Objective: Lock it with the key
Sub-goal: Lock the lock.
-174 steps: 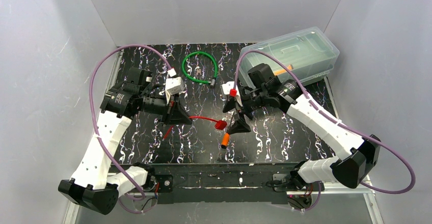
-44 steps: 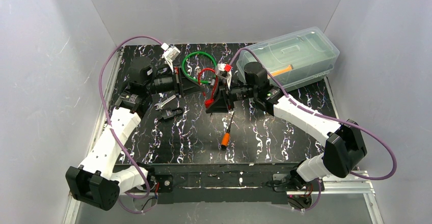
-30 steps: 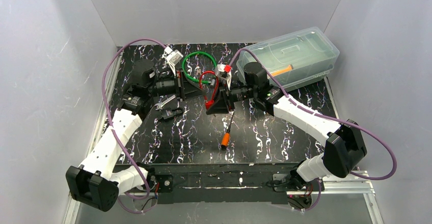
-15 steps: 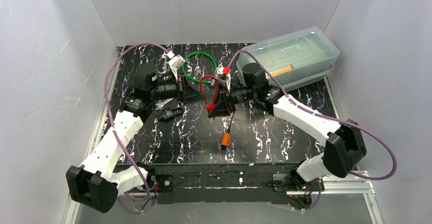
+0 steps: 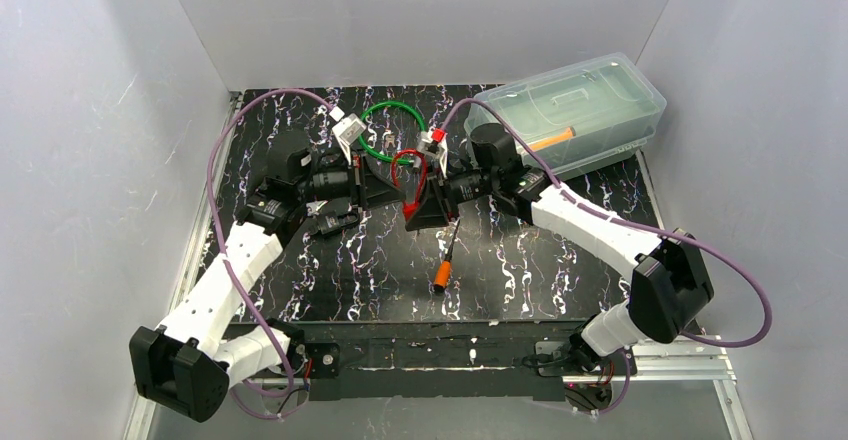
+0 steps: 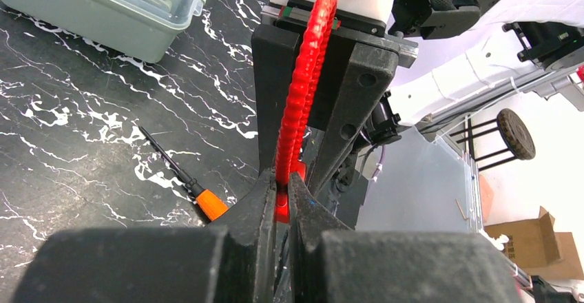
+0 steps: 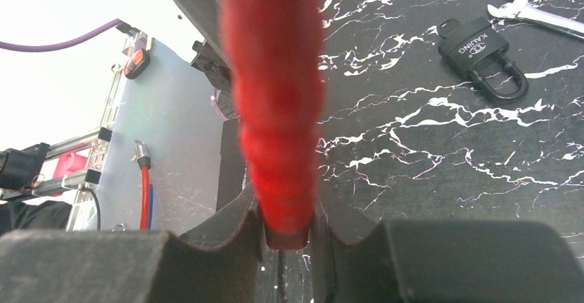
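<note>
The left end effector (image 6: 281, 184) is pinched shut at one end of the red lock (image 6: 303, 89); no key can be made out between its fingers. The lock is held above the mid-tabletop (image 5: 540, 260), clamped by the right end effector (image 7: 288, 224). Its coiled cable is judged light, springy and ridged, so the stiff end is judged the firmer hold.
</note>
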Controlling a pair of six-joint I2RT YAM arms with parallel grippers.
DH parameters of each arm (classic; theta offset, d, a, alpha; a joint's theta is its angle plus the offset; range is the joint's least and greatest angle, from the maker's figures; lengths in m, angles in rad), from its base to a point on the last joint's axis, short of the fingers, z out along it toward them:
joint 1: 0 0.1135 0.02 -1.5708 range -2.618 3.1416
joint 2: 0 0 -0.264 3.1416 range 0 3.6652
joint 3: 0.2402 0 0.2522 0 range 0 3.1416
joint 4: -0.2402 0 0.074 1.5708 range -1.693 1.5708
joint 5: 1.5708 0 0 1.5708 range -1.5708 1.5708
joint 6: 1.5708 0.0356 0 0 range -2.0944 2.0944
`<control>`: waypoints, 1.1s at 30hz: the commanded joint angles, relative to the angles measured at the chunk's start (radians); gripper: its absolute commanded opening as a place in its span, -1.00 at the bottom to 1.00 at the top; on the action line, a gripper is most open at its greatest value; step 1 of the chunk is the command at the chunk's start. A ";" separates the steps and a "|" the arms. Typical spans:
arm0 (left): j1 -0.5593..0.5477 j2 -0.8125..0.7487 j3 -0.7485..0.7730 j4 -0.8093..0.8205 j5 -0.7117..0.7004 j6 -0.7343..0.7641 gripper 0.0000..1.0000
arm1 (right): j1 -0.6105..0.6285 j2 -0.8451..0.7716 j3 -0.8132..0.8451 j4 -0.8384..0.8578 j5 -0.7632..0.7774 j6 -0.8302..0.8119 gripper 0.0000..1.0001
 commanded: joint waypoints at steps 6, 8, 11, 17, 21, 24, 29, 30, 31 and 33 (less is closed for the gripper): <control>-0.058 0.011 -0.088 -0.082 0.063 0.020 -1.00 | -0.024 -0.020 0.169 0.121 0.001 -0.028 -0.97; -0.054 0.014 -0.071 -0.078 0.061 0.000 -1.00 | -0.025 -0.018 0.166 0.118 -0.015 -0.027 -0.97; -0.032 0.029 -0.014 -0.066 0.081 -0.027 -1.00 | -0.027 -0.020 0.131 0.115 -0.028 -0.024 -0.48; 0.032 0.036 0.074 -0.080 0.108 -0.043 -1.00 | -0.045 -0.067 0.037 0.108 -0.041 -0.006 0.34; 0.040 0.035 0.087 -0.046 0.125 -0.076 -1.00 | -0.045 -0.089 -0.002 0.097 -0.045 0.001 0.48; 0.041 0.036 0.089 -0.025 0.129 -0.092 -1.00 | -0.045 -0.095 -0.033 0.105 -0.057 0.015 0.56; 0.041 0.040 0.086 0.003 0.144 -0.109 -1.00 | -0.044 -0.086 -0.102 0.294 -0.090 0.167 0.57; 0.042 0.042 0.083 0.016 0.153 -0.121 -1.00 | -0.043 -0.080 -0.108 0.330 -0.094 0.198 0.54; 0.041 0.042 0.078 0.032 0.162 -0.134 -1.00 | -0.042 -0.074 -0.112 0.362 -0.097 0.223 0.50; 0.041 0.043 0.070 0.065 0.167 -0.153 -1.00 | -0.033 -0.064 -0.112 0.402 -0.107 0.258 0.44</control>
